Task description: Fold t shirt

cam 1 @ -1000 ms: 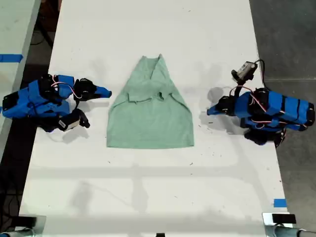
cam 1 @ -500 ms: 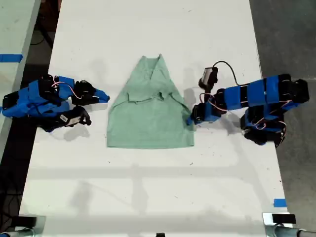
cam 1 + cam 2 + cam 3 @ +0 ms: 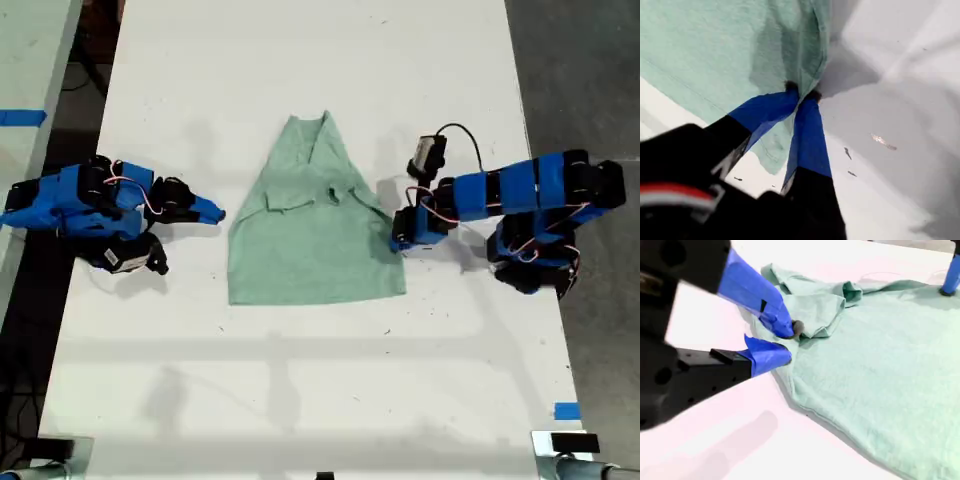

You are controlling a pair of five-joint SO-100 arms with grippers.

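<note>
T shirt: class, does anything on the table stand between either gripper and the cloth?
Nothing visible does. My first gripper is already shut on the t shirt at its edge; my second gripper, open, sits right at the other edge, bare table around.

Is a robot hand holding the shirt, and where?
My first gripper pinches the t shirt at its side edge. My second gripper holds nothing.

A lab-like workspace: a long white table [image 3: 300,80], blue tape marks [image 3: 566,411], and grey concrete floor [image 3: 580,70].

t shirt [image 3: 315,235] dragged toward exterior view's right, my first tool [image 3: 399,240] pinching its edge
</note>
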